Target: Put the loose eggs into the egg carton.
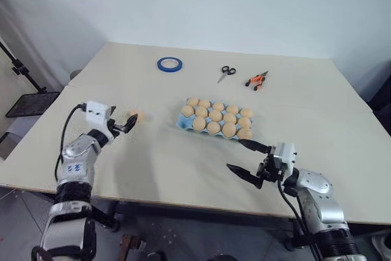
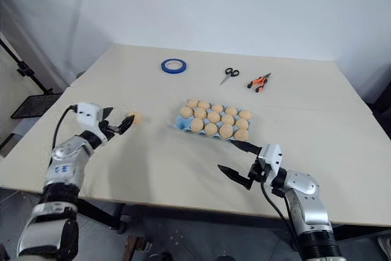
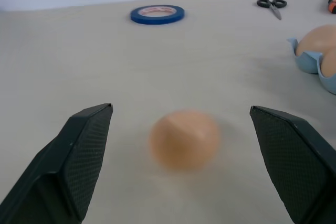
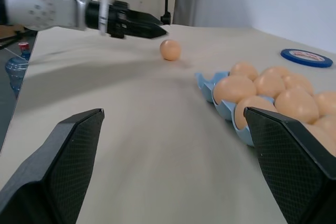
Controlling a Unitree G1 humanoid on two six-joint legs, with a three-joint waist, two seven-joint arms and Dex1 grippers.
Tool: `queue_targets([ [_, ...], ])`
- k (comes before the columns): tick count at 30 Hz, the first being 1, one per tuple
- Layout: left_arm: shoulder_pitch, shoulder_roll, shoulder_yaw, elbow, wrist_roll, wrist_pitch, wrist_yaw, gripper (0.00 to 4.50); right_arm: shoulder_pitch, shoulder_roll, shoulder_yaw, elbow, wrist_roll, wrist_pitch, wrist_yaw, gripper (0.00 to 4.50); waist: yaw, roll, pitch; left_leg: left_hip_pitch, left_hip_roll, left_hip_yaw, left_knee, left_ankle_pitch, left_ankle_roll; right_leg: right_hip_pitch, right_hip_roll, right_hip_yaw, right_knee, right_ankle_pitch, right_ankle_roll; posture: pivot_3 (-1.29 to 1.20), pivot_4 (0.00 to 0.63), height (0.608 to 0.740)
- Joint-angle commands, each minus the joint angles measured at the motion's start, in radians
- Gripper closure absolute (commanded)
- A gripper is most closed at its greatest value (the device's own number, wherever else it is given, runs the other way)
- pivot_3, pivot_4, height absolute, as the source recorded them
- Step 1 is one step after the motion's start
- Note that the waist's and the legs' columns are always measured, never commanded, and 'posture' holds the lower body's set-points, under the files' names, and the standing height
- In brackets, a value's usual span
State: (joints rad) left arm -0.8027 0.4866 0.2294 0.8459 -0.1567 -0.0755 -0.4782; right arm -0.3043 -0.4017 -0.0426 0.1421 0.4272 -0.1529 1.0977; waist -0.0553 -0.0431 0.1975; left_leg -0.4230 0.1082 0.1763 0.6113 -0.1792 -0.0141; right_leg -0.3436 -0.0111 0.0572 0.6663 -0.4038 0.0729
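Observation:
One loose egg [image 1: 138, 115], tan-orange, lies on the table to the left of the egg carton [image 1: 183, 122]. The light blue carton holds several eggs in its cups. My left gripper [image 1: 129, 121] is open just short of that egg, fingers level and pointing at it; in the left wrist view the egg [image 3: 185, 139] lies ahead between the two fingers, untouched. My right gripper [image 1: 249, 159] hovers open and empty near the table's front edge, in front of the carton's right end. The right wrist view shows the carton [image 4: 210, 85], the egg [image 4: 170, 50] and the left gripper [image 4: 149, 28].
A blue tape ring [image 1: 169, 64], black scissors [image 1: 226, 73] and an orange-handled tool [image 1: 257, 80] lie at the back of the table. A black stand with a tray [image 1: 32, 103] is beside the table's left edge.

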Motion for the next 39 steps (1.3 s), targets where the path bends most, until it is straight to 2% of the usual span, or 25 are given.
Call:
queue_targets([
  [1, -0.125, 0.011, -0.024, 0.196, 0.053, -0.079, 0.033, 0.04, -0.025, 0.006, 0.003, -0.05, 0.004, 0.016, -0.03, 0.0, -0.001, 0.0, 0.0, 0.0, 0.0, 0.0, 0.0, 0.0, 0.0, 0.0, 0.0, 0.0, 0.0, 0.0, 0.0, 0.0, 0.15, 0.74],
  [5, -0.223, -0.001, -0.042, 0.363, 0.091, -0.084, 0.073, 0.04, -0.006, 0.0, -0.004, -0.114, 0.013, 0.049, -0.06, 0.0, -0.001, 0.0, 0.0, 0.0, 0.001, 0.001, -0.001, -0.001, -0.002, -0.002, 0.001, 0.001, 0.001, -0.001, 0.0, 0.0, 0.15, 0.74],
  [8, -0.254, -0.01, -0.064, 0.419, 0.122, -0.074, 0.096, 0.04, 0.017, -0.004, -0.011, -0.149, 0.015, 0.066, -0.08, 0.0, -0.001, 0.0, 0.0, -0.001, 0.0, 0.001, 0.0, -0.002, -0.003, -0.002, 0.001, 0.001, 0.001, -0.003, 0.0, 0.0, 0.15, 0.74],
  [11, -0.267, -0.027, -0.061, 0.44, 0.13, -0.078, 0.106, 0.67, 0.033, -0.004, -0.013, -0.178, 0.013, 0.077, -0.098, 0.0, 0.001, 0.0, 0.0, -0.001, 0.0, 0.001, 0.0, -0.002, -0.003, -0.003, 0.001, 0.001, 0.002, -0.003, 0.0, 0.0, 0.15, 0.74],
  [15, -0.276, -0.041, -0.06, 0.45, 0.136, -0.074, 0.1, 1.98, 0.04, -0.001, -0.014, -0.201, 0.014, 0.088, -0.119, 0.0, 0.0, -0.001, 0.0, -0.002, 0.0, 0.001, 0.001, -0.002, -0.003, -0.003, 0.001, 0.001, 0.003, -0.003, 0.001, 0.0, 0.15, 0.74],
  [17, -0.281, -0.047, -0.06, 0.448, 0.137, -0.089, 0.088, 2.19, 0.042, -0.001, -0.014, -0.206, 0.014, 0.091, -0.125, 0.0, 0.0, -0.001, 0.0, -0.002, 0.0, 0.001, 0.002, -0.002, -0.003, -0.004, 0.001, 0.001, 0.005, -0.003, 0.001, 0.0, 0.15, 0.74],
  [19, -0.286, -0.054, -0.058, 0.439, 0.129, -0.119, 0.044, 2.2, 0.047, -0.004, -0.014, -0.212, 0.013, 0.093, -0.128, 0.0, 0.0, -0.001, 0.0, -0.002, 0.0, 0.001, 0.002, -0.001, -0.003, -0.004, 0.001, 0.001, 0.006, -0.003, 0.0, 0.0, 0.15, 0.74],
  [23, -0.305, -0.1, -0.077, 0.367, 0.094, -0.21, -0.223, 2.2, 0.067, -0.016, -0.021, -0.225, 0.008, 0.103, -0.142, 0.0, 0.005, -0.001, 0.0, -0.002, 0.0, 0.001, 0.002, -0.001, -0.003, -0.004, 0.001, 0.0, 0.006, -0.003, 0.0, 0.0, 0.15, 0.74],
  [25, -0.31, -0.12, -0.085, 0.351, 0.093, -0.215, -0.278, 2.2, 0.072, -0.019, -0.025, -0.228, 0.01, 0.104, -0.146, 0.0, 0.008, -0.001, 0.0, -0.002, -0.001, 0.001, 0.001, -0.001, -0.003, -0.004, 0.001, 0.0, 0.006, -0.003, 0.0, 0.0, 0.15, 0.74],
  [31, -0.331, -0.177, -0.128, 0.344, 0.121, -0.223, -0.329, 2.2, 0.072, -0.019, -0.022, -0.234, 0.007, 0.104, -0.158, 0.0, 0.0, -0.001, 0.0, -0.002, -0.002, 0.001, 0.001, -0.001, -0.003, -0.004, 0.0, 0.001, 0.006, -0.003, 0.0, 0.0, 0.15, 0.74],
  [35, -0.332, -0.192, -0.147, 0.367, 0.139, -0.213, -0.297, 2.2, 0.077, -0.021, -0.024, -0.25, 0.008, 0.103, -0.167, 0.0, -0.003, -0.001, 0.0, -0.002, 0.0, 0.001, 0.001, -0.001, -0.003, -0.005, 0.001, 0.002, 0.007, -0.003, 0.0, 0.0, 0.15, 0.74],
  [39, -0.334, -0.195, -0.143, 0.377, 0.132, -0.201, -0.265, 0.89, 0.097, -0.024, -0.027, -0.28, 0.013, 0.108, -0.18, 0.0, -0.001, -0.001, 0.001, -0.002, 0.0, 0.001, 0.001, -0.001, -0.003, -0.005, 0.001, 0.002, 0.007, -0.003, 0.0, 0.0, 0.15, 0.74],
])
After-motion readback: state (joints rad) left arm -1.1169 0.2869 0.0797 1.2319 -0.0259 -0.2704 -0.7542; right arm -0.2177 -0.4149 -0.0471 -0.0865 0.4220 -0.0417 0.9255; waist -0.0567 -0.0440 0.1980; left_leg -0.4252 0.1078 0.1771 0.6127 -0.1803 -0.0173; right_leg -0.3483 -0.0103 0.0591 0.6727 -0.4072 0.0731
